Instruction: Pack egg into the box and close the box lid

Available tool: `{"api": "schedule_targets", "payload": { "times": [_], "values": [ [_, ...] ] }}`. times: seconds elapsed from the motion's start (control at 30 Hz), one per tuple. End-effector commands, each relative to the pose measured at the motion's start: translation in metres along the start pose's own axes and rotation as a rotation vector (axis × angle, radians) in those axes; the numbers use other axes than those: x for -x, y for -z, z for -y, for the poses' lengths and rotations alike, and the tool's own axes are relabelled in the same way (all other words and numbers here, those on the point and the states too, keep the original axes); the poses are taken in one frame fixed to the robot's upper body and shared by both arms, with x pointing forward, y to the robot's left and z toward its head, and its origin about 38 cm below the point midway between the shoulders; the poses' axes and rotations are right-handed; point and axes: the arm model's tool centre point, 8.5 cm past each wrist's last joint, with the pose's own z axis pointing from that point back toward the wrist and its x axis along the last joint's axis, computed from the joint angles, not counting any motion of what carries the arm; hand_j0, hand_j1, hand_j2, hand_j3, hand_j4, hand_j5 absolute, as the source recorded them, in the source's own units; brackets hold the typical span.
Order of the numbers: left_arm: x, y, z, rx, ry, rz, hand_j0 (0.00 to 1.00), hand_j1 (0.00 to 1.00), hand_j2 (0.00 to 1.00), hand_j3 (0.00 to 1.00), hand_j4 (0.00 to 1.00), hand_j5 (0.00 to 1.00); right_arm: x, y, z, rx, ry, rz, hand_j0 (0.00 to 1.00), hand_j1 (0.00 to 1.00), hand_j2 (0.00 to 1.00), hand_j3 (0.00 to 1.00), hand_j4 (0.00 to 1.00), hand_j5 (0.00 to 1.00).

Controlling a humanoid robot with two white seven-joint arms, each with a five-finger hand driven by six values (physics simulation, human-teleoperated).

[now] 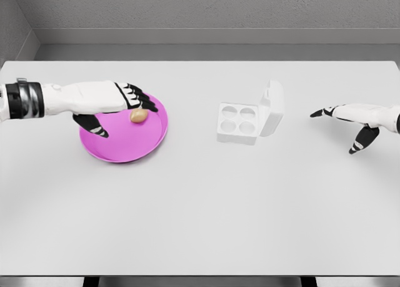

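Over the pink plate (119, 151) on the counter (200, 224), the left hand (119, 105) hovers with fingers spread, gripping nothing; its fingertips seem just short of the egg (138, 115), though contact is hard to judge. It should close gently from both sides, then lift clear toward the open box (240, 122). The right hand (353, 121) waits beside the box, fingers relaxed and empty.

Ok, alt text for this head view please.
The left hand hovers open over an egg on a pink plate. An open, empty four-cup egg box sits mid-table; the right hand hangs open at far right.
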Motion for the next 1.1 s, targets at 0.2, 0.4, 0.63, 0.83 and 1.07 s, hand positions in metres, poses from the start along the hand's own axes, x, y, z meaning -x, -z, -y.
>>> {"api": "schedule_targets", "payload": {
  "times": [0.2, 0.4, 0.63, 0.83, 1.07],
  "values": [
    [0.023, 0.023, -0.001, 0.001, -0.014, -0.06, 1.0, 1.0, 1.0, 1.0, 1.0, 1.0, -0.001, -0.002, 0.006, 0.012, -0.006, 0.002, 1.0, 1.0, 1.0, 1.0, 1.0, 1.0],
    [0.042, 0.031, 0.006, 0.033, -0.022, -0.124, 0.89, 0.89, 0.89, 0.89, 0.89, 0.89, 0.002, -0.006, 0.007, 0.014, -0.006, -0.006, 1.0, 1.0, 1.0, 1.0, 1.0, 1.0],
    [0.04, 0.038, 0.005, 0.026, -0.029, -0.112, 0.88, 0.88, 0.88, 0.88, 0.88, 0.88, -0.007, -0.009, 0.006, 0.009, -0.091, 0.099, 1.0, 1.0, 1.0, 1.0, 1.0, 1.0],
    [0.041, 0.049, 0.008, 0.023, -0.051, -0.106, 0.88, 0.88, 0.88, 0.88, 0.88, 0.88, -0.013, -0.01, 0.008, 0.015, -0.121, 0.134, 1.0, 1.0, 1.0, 1.0, 1.0, 1.0],
    [0.052, 0.044, 0.018, 0.038, -0.085, -0.136, 0.87, 0.87, 0.87, 0.87, 0.87, 0.87, -0.018, -0.007, 0.006, 0.012, -0.133, 0.167, 1.0, 1.0, 1.0, 1.0, 1.0, 1.0]
  ]
}}
